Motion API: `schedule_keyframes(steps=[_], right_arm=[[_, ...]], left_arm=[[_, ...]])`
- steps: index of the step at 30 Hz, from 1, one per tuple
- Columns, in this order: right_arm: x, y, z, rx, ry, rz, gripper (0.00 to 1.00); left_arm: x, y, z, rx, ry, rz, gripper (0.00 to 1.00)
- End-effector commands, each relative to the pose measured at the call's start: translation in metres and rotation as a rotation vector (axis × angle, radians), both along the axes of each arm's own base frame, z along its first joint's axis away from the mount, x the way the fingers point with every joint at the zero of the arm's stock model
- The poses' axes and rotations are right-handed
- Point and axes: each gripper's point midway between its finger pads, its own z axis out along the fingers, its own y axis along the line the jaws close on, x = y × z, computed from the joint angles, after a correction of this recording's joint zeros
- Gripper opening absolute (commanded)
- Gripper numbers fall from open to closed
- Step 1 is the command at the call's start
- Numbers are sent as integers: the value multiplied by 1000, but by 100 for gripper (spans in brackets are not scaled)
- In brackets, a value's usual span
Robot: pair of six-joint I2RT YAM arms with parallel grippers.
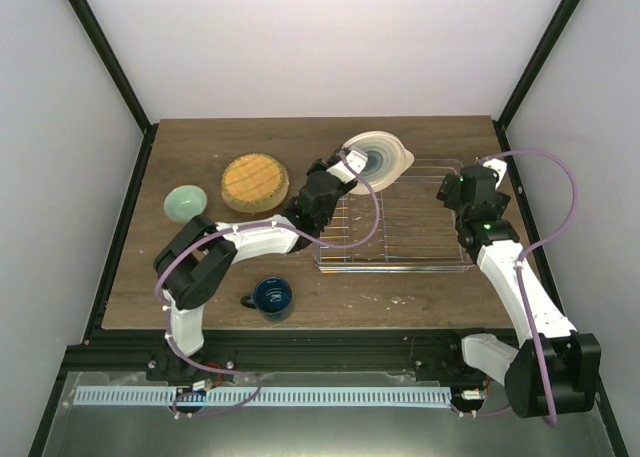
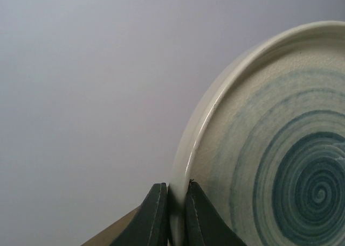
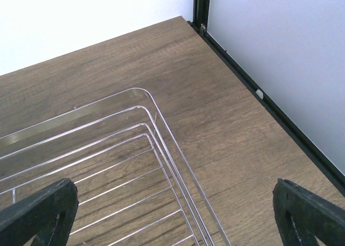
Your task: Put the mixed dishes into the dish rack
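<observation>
L gripper point(image 2: 177, 213) clamped on the rim of the cream plate w/ teal rings point(image 2: 280, 165) – fingers pinch the edge from both sides, plate tipped up w/ its ringed face twd the wrist cam. From above, the plate sits at the far-left corner of the wire dish rack point(image 1: 400, 239); can't tell if it touches the wires. R gripper point(image 3: 173, 216) wide apart, holding nothing, over the rack's far-right corner. Still on the wood table point(image 1: 300, 137), left of the rack – yellow-orange plate point(image 1: 254, 181), pale mint bowl point(image 1: 185, 202), dark blue mug point(image 1: 271, 296) near the front edge.
</observation>
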Motion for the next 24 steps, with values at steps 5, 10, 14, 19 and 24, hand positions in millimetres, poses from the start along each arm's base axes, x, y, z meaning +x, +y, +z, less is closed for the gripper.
schedule_keyframes(steps=[5,10,14,19,24], right_arm=[[1,-5,6,-2,-22,-27,100],[2,-4,4,-3,-17,-17,100],[4,-2,1,0,-11,-9,100],[5,-1,2,0,-13,-1,100],[6,-1,1,-2,-13,3,100]], left_arm=[[-8,12,64,-202,-201,26,0],[-10,14,56,-204,-205,26,0],[-14,15,51,-197,-223,32,0],[-13,15,49,-196,-246,41,0],[-11,12,45,-194,-255,45,0]])
